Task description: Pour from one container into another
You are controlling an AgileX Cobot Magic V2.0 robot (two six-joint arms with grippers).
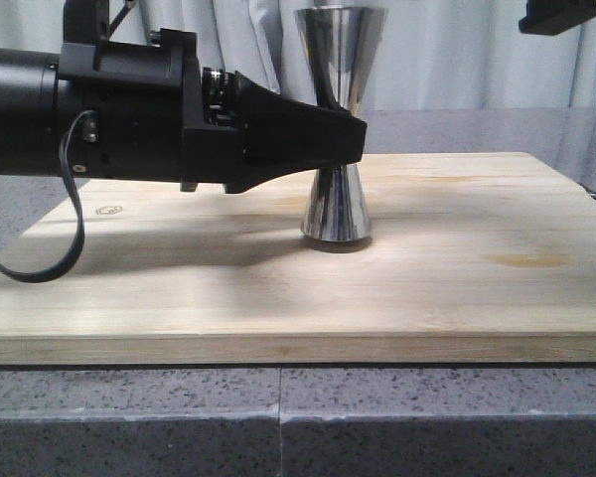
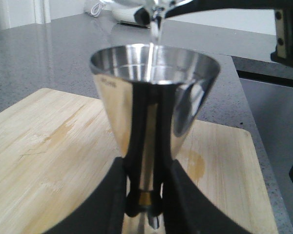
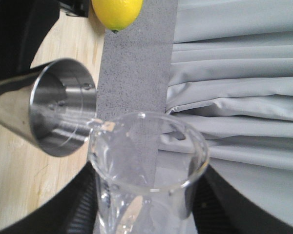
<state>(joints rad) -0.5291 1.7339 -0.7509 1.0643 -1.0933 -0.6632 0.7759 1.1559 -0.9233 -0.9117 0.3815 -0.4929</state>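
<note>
One pale wooden board lies on a speckled grey counter, with grey curtains behind. The steel jigger stands upright on the board, the left gripper closed around its narrow waist. In the right wrist view the right gripper holds the glass beaker tilted, its lip over the jigger's open cup, and a thin clear stream falls into it. A lemon is cut off at the frame edge. The front view shows only a dark corner of the right arm; the beaker is out of frame there.
</note>
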